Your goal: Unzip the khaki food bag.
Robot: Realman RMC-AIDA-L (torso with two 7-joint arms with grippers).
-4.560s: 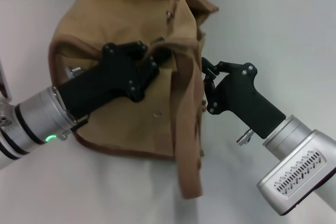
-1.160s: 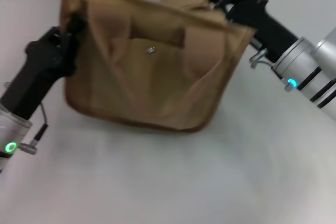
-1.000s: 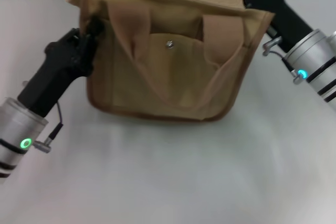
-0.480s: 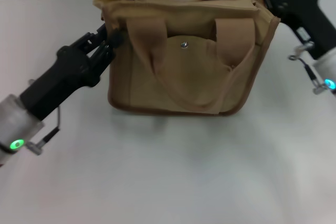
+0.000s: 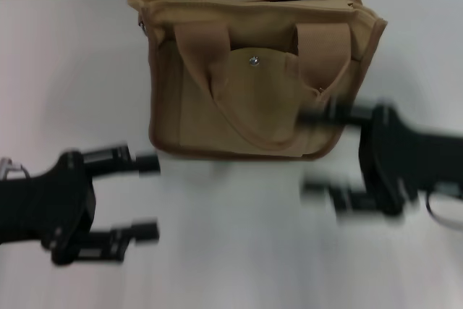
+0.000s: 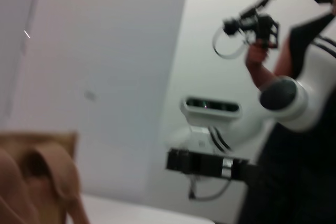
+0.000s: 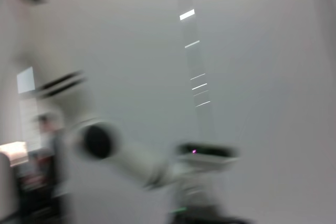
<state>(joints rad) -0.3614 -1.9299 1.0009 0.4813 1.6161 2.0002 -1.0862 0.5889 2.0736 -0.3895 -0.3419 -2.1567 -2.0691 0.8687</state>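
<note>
The bag (image 5: 253, 70) stands upright on the table's far side — boxy khaki canvas with brown piping along its edges. Two wide tan straps droop over the front, flanking a pocket flap with a silver snap. Its top is rumpled and partly gaping — nothing grips it.

A: What colour is the food bag (image 5: 249, 99) showing?
B: It's showing khaki, with brown piping running along its edges, tan strap handles (image 5: 217, 63), and a silver snap (image 5: 253, 61) glinting on the front pocket.
A: And the grippers?
B: The left gripper (image 5: 145, 197) and the right gripper (image 5: 318, 153) are both looking black, against a white table (image 5: 231, 251).
</note>
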